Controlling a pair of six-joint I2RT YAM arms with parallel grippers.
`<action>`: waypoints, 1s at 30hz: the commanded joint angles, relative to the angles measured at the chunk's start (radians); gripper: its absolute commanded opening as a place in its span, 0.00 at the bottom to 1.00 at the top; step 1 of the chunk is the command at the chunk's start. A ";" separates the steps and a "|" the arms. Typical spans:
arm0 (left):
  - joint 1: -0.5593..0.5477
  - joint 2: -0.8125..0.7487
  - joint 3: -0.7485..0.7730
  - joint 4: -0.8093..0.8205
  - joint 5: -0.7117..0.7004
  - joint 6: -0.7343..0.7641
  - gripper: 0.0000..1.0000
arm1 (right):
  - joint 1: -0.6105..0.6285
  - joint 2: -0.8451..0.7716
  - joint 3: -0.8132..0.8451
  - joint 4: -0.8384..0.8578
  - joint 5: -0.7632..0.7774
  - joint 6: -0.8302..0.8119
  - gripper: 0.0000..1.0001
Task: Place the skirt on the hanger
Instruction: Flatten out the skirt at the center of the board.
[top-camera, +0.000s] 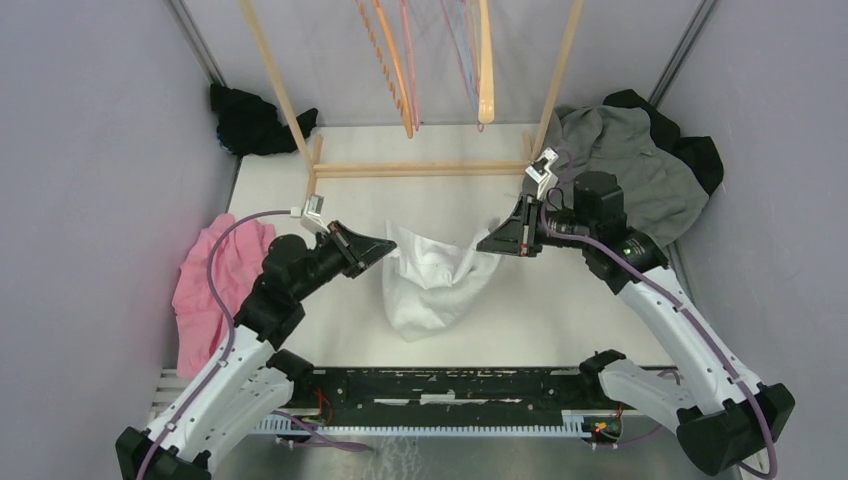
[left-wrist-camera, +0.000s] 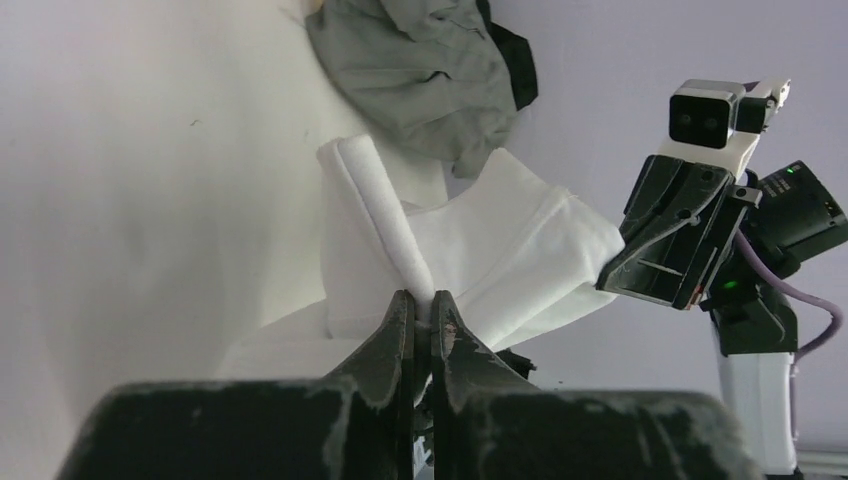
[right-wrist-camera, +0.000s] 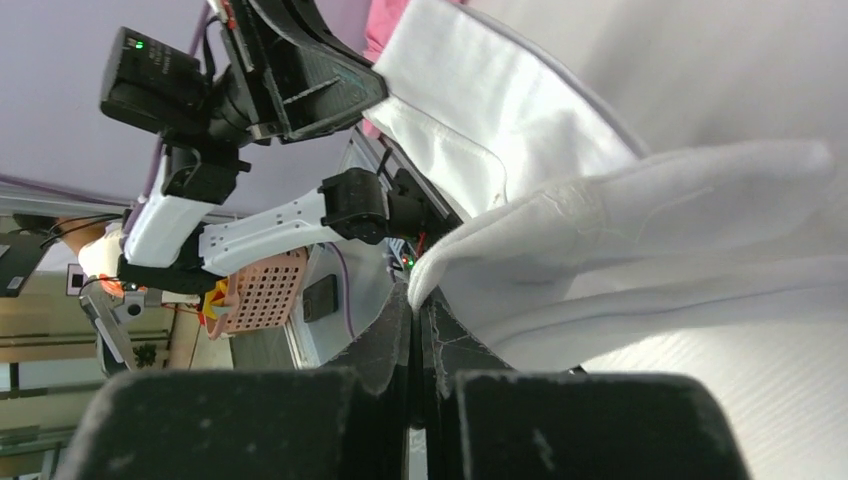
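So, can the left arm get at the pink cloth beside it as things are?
Probably not yet: the pink cloth lies near with nothing between, but the left gripper is shut on the white skirt.

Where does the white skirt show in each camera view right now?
Top external: white skirt at mid-frame.
Left wrist: centre frame, its rolled edge pinched in the left gripper.
Right wrist: fills the upper right, a fold pinched in the right gripper.
Shared landmark: the left gripper, visible in all three views.
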 joint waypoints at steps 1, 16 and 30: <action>0.007 -0.030 0.040 -0.080 -0.048 0.103 0.03 | -0.003 -0.051 -0.052 0.024 0.018 -0.015 0.02; 0.285 0.485 0.045 0.385 -0.034 0.203 0.03 | -0.065 0.489 0.043 0.241 0.203 -0.120 0.37; 0.378 0.786 0.140 0.562 0.016 0.226 0.56 | -0.052 0.574 0.052 0.136 0.292 -0.259 0.61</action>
